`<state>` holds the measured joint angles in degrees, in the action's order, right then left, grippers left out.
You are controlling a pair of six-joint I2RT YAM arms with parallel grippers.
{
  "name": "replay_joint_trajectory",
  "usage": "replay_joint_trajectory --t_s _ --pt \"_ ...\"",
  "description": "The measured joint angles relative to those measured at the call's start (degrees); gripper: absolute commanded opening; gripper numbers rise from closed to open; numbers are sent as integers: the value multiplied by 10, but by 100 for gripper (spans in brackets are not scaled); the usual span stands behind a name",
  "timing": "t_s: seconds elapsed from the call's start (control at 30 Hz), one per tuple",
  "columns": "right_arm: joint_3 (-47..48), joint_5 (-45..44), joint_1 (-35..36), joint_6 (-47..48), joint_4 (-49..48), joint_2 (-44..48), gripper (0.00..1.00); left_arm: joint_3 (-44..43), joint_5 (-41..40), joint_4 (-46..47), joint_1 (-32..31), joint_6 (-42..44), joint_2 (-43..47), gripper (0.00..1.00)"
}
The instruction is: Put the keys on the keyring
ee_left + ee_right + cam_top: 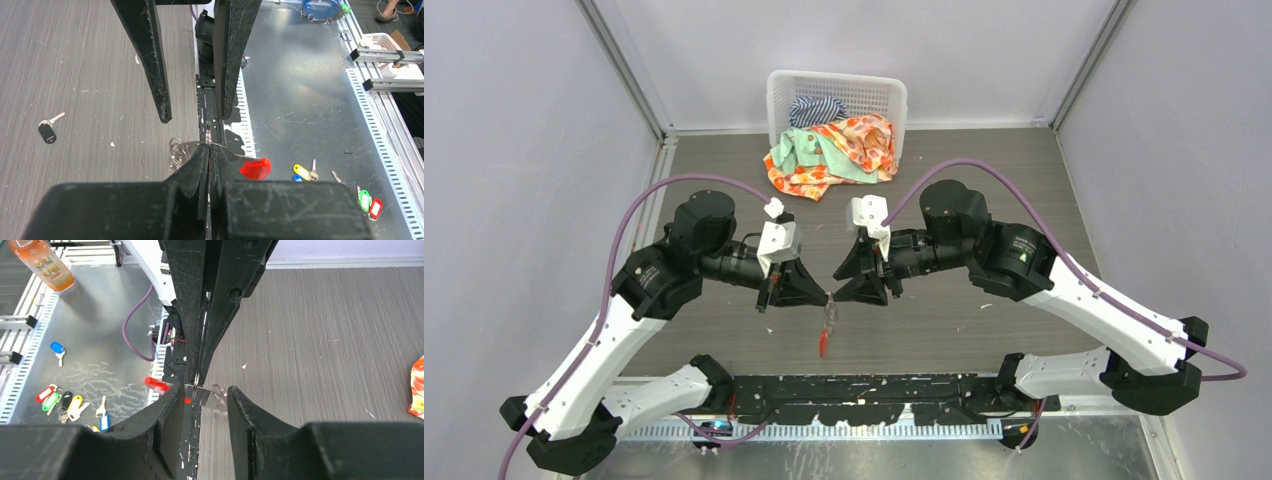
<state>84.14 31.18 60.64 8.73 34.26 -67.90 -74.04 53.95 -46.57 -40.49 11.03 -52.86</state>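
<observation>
My left gripper is shut on the grey ring of the keyring and holds it above the table's near edge. The ring's silvery pieces fan out to one side, and its red tag hangs down. My right gripper faces the left one, tips close to the ring. Its jaws stand apart, with a flat silvery piece of the bunch lying between them. I cannot tell if it touches a finger. A black-headed key lies alone on the wood-grain table.
At the back of the table stands a white basket with coloured cloths spilling out of it. Beyond the near rail, several tagged keys lie on a metal floor, beside an orange bottle.
</observation>
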Motion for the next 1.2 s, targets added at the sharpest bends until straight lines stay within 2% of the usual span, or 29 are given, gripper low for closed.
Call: replay_joint_trajectory --t_s 0.6,0.63,0.73,1.0,1.03,1.13,1.2 --pt "0 17 0 -15 -16 -13 32 0 -26 13 0 -19 3 0" --pt "0 19 0 -16 -16 -14 28 0 -29 14 0 -20 3 0" --pt "-5 23 0 -16 -20 -15 4 0 -33 19 0 -21 3 0" --pt "-17 18 -2 -20 -35 -8 1 0 -34 21 -2 -34 3 0" --pt "-19 16 -2 -20 -36 -6 1 0 -33 23 -2 -35 3 1" --pt "-27 10 -2 -20 -47 4 1 0 -32 33 -2 -43 3 22" --pt "-39 8 -2 -22 -58 15 1 0 -30 37 -2 -46 3 28"
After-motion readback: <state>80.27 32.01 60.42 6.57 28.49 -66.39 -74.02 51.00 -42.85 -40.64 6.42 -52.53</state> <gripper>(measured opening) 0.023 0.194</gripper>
